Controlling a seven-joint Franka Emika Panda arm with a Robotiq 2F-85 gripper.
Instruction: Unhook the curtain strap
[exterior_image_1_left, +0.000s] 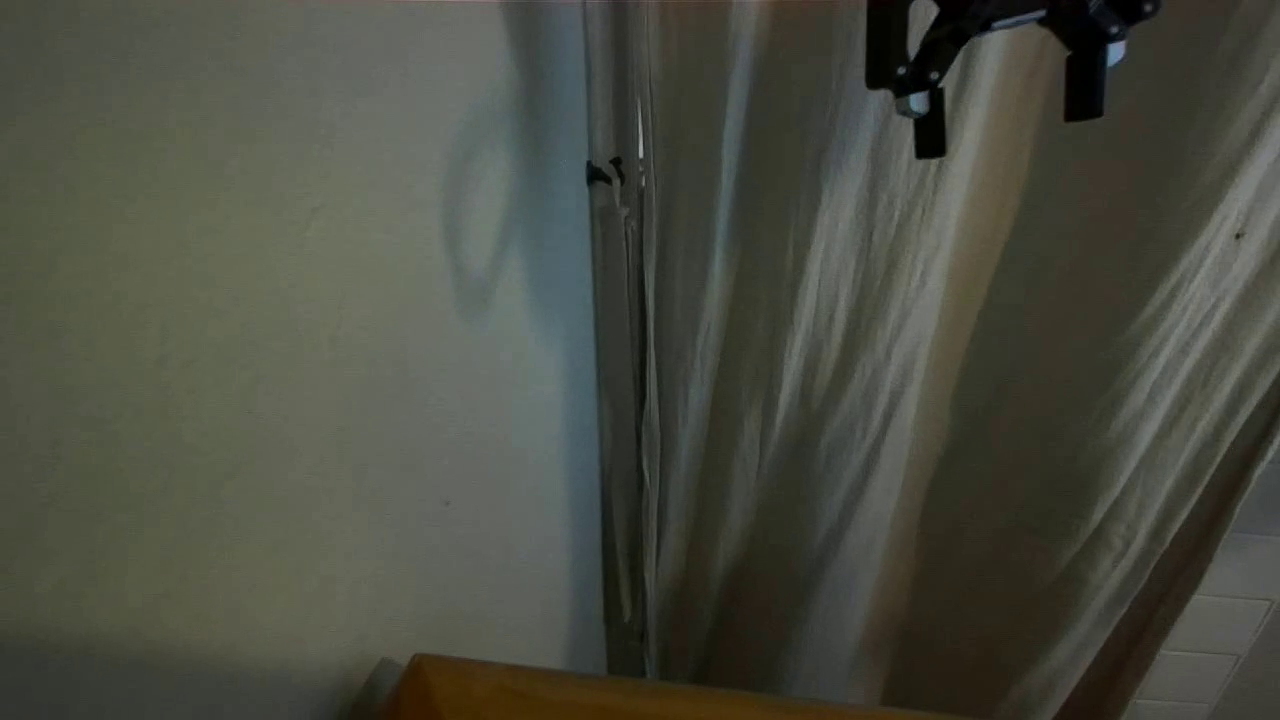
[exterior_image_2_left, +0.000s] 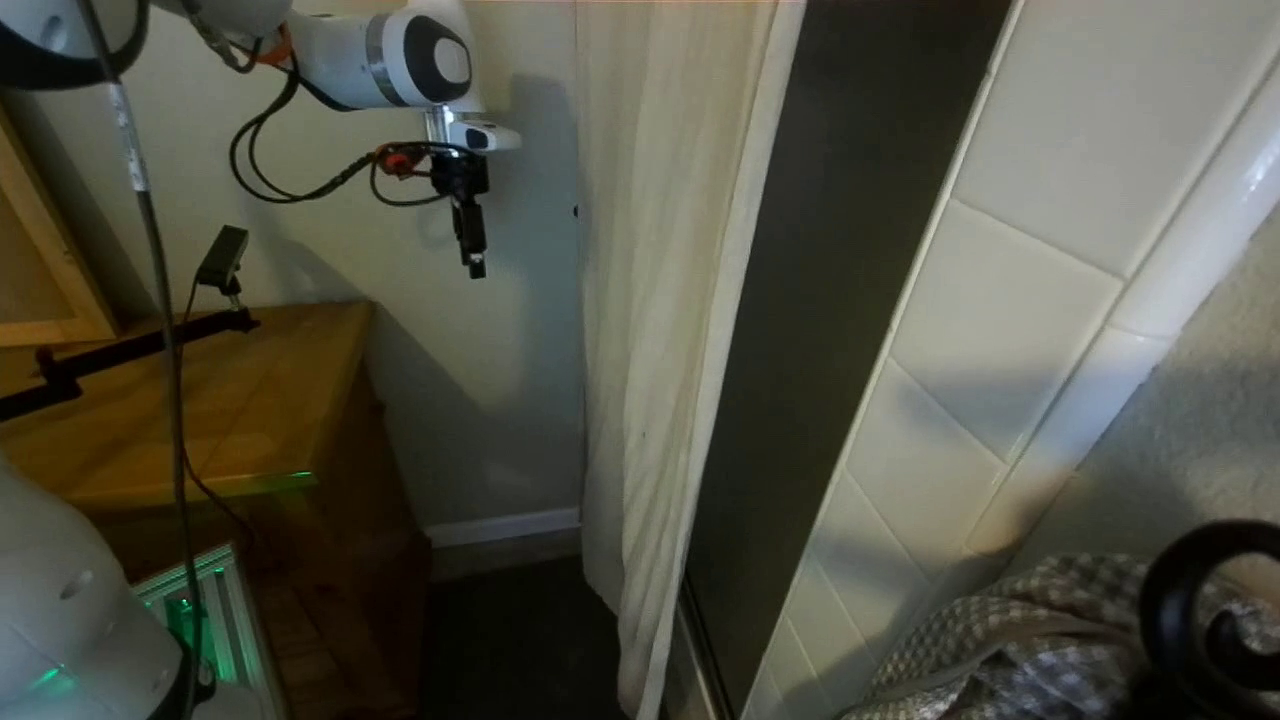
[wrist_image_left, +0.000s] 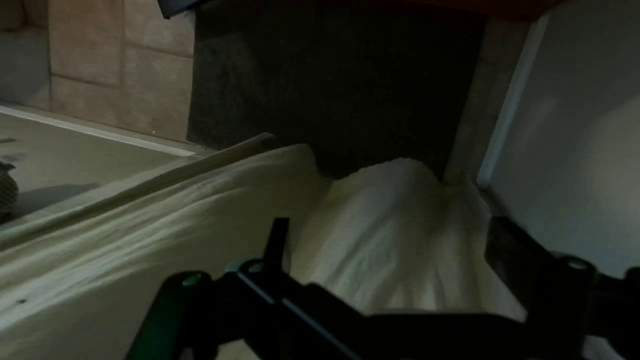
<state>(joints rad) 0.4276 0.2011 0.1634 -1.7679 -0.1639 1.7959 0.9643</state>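
Observation:
The curtain strap (exterior_image_1_left: 629, 270) is a thin cream band. It hangs down along the curtain's wall-side edge from a small black hook (exterior_image_1_left: 600, 173). The wide cream curtain (exterior_image_1_left: 800, 350) shows in both exterior views (exterior_image_2_left: 660, 250) and in the wrist view (wrist_image_left: 370, 240). My gripper (exterior_image_1_left: 1007, 130) is open, with its fingers pointing down and nothing between them. In that exterior view it appears well right of the hook. It shows side-on in an exterior view (exterior_image_2_left: 474, 268), left of the curtain. I cannot make out the strap in the wrist view.
A pale wall (exterior_image_1_left: 300, 350) meets the curtain near the hook. A wooden cabinet (exterior_image_2_left: 200, 400) stands below the arm, with a small camera on a black bracket (exterior_image_2_left: 222, 258) above it. White tiles (exterior_image_2_left: 1050, 300) lie beyond the curtain. A dark mat (wrist_image_left: 325, 90) lies on the floor.

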